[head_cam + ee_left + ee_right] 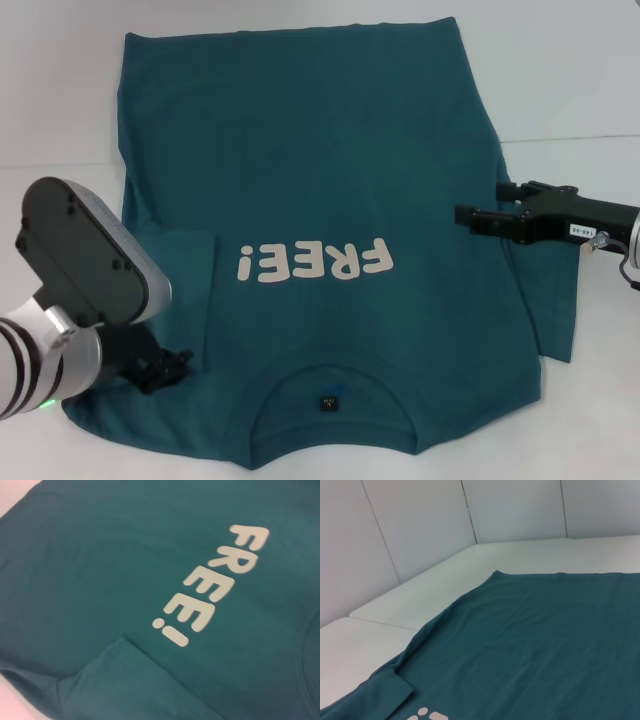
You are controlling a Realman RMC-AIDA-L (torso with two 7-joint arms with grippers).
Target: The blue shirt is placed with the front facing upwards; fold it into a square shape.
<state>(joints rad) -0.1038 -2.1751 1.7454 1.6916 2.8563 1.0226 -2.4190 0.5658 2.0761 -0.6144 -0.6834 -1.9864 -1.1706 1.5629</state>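
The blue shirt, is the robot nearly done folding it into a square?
Not nearly. The blue shirt lies mostly flat, lettering up. Only the sleeve on the robot's left looks folded in. The left gripper sits at that shoulder; the right gripper hovers over the unfolded opposite edge. The other side and the lengthwise folds remain.

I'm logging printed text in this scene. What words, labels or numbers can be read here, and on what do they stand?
"FREE!": cream lettering on the chest of the blue shirt, upside down in the head view.
Neck label: too small to read.
White tag on the right gripper: characters too small to read.
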